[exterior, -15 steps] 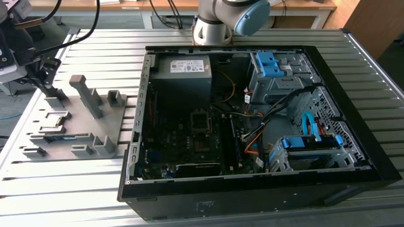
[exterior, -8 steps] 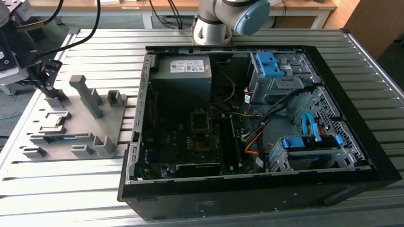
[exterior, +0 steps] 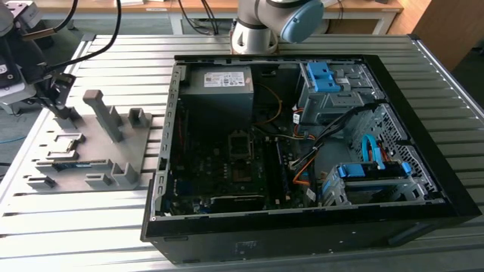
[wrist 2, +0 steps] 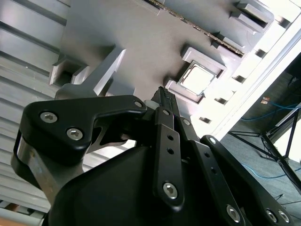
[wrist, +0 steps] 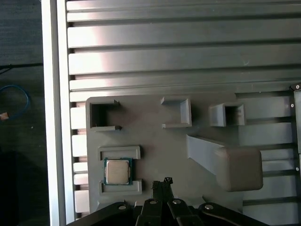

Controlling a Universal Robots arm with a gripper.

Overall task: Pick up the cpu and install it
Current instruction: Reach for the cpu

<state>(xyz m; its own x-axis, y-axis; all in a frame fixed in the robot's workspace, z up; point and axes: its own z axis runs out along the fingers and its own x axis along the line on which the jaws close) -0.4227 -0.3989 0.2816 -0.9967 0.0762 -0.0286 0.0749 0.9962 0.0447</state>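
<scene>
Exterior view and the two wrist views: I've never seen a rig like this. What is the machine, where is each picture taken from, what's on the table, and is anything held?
The machine is a robot arm. Its base stands at the far side of an open computer case on a slatted metal table. The exterior view comes from a camera off the arm that takes in the whole scene. Both wrist views come from cameras riding on the arm, looking past its pincer. To the exterior view's left of the case lies a grey tray with moulded holders. In one of them sits the cpu, a small silvery square. The pincer hangs over the tray close beside the cpu, shut and holding nothing. The cpu is not yet picked up.
</scene>
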